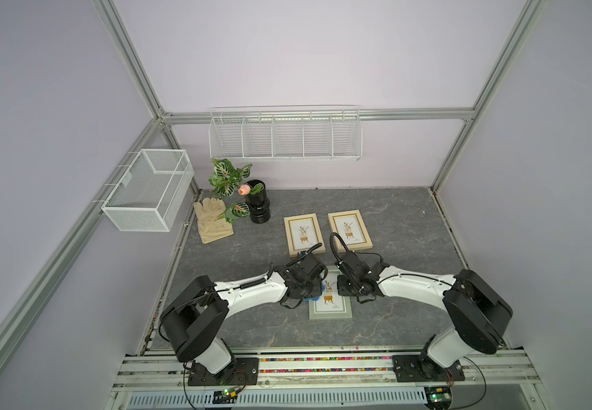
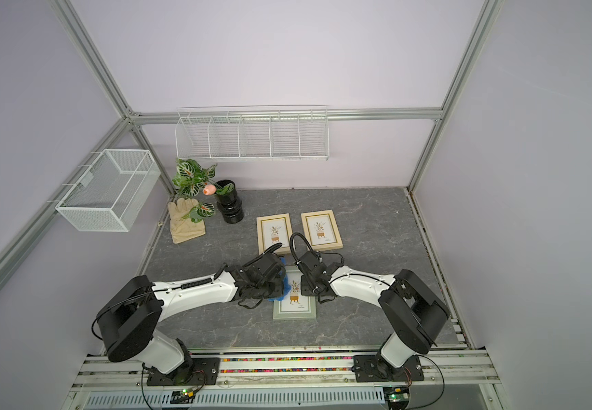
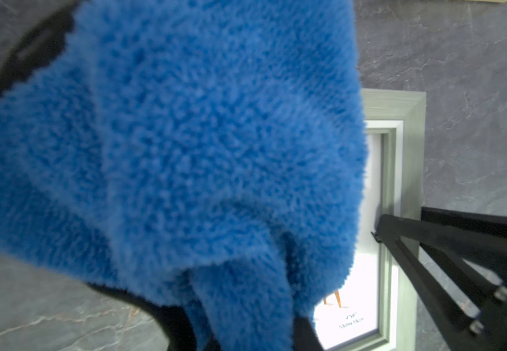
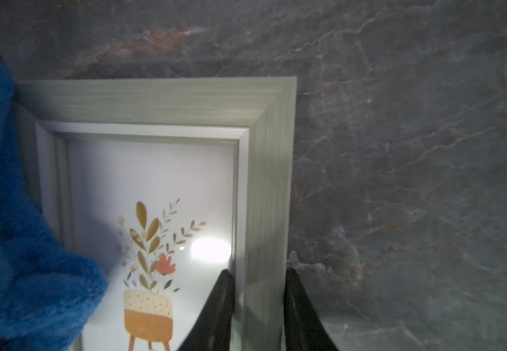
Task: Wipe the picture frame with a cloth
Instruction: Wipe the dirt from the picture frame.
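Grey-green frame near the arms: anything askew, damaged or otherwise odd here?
Nothing stands out. The grey-green frame lies flat and looks undamaged. The right hand grips one side rail, and the blue cloth in the left hand rests on its opposite edge. Only a light glare shows on the glass.

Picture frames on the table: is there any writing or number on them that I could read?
"4"x6"": on the white print in the green frame, below the drawn pot's legs, in the left wrist view.
"10cm x 15cm": right beneath that, slightly blurred.
Small captions on the prints in the wooden frame and its twin: too small to read.
Nothing else bears writing.
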`<state>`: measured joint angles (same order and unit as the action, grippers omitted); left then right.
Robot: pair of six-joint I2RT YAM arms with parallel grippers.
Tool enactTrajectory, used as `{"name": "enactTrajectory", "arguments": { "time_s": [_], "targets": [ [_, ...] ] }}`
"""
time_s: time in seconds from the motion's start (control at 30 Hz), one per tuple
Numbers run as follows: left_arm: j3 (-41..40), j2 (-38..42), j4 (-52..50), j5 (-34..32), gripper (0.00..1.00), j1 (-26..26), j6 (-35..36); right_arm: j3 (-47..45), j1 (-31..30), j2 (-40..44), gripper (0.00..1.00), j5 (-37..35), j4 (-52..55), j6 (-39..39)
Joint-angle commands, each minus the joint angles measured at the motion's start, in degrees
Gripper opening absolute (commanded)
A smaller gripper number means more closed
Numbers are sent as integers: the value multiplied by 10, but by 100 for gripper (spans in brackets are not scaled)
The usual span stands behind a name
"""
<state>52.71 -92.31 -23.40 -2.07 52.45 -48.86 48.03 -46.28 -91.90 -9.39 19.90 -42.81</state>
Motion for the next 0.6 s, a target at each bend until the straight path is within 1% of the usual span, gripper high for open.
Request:
{"name": "enactTrajectory", "arguments": {
  "time_s": [0.0, 0.1, 0.2, 0.3, 0.47, 0.57],
  "targets": [
    [40, -77, -49, 7, 0, -44, 30, -20, 0, -33, 17, -16, 62, -3],
    [124, -132, -84, -6, 0, -49, 60, -20, 0, -33, 17, -15, 62, -5],
    [140, -138, -107, -10, 0, -27, 51, -21, 0, -34, 17, -18, 63, -6],
    [106, -116, -137, -32, 0, 14, 29, -23, 0, -35, 17, -20, 59, -9],
    [13, -61, -155, -7, 0, 96, -36, -22, 0, -38, 18, -17, 58, -6],
    [-12, -37, -162, 21, 0, 117, -52, -23, 0, -36, 18, -17, 59, -6]
  ]
}}
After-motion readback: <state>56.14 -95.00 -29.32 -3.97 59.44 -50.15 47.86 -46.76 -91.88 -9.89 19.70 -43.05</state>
